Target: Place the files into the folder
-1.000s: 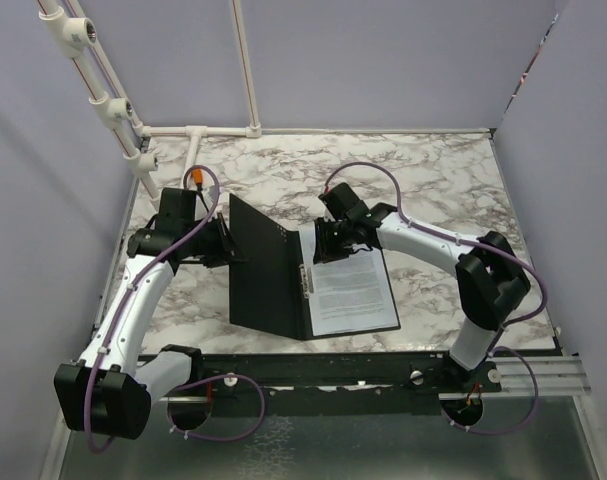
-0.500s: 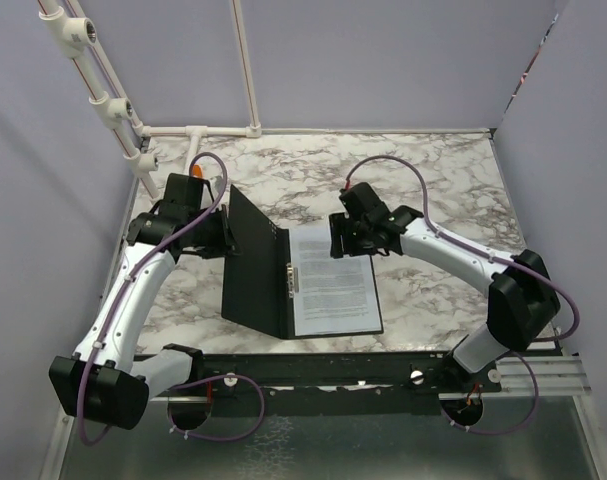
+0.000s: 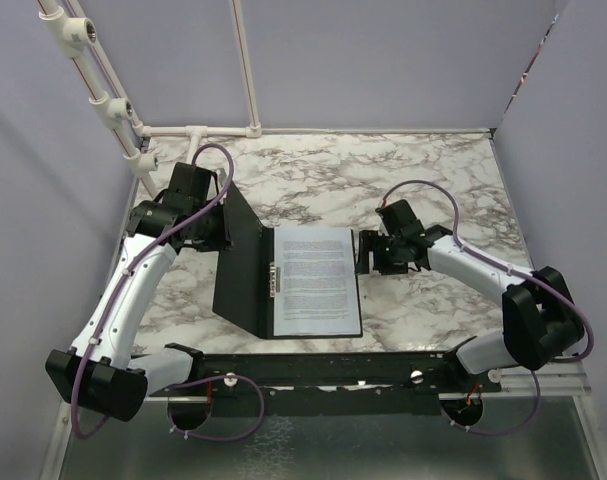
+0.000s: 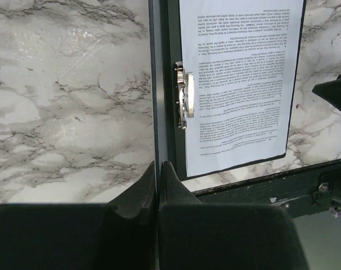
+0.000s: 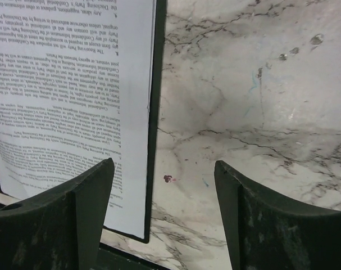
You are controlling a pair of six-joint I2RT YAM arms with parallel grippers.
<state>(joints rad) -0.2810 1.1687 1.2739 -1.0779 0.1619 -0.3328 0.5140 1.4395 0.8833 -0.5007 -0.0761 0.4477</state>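
Now files (image 3: pixel 318 280) beside right hand (image 3: pixel 364 260) (apart)

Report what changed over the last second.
The right claw came off the files, opened, and pulled back rightward to just past the right edge of the folder, over the table. The folder, files inside, slid left and squared up. Unchanged: the left claw stays shut on the folder's raised side, and the files lie flat beside the clip.

White arm shells (image 3: pixel 131 290), chunky black joints (image 3: pixel 95 385), looping purple cables (image 3: pixel 423 184), right gripper (image 5: pixel 163 169) with blunt black fingers (image 5: pixel 86 214).
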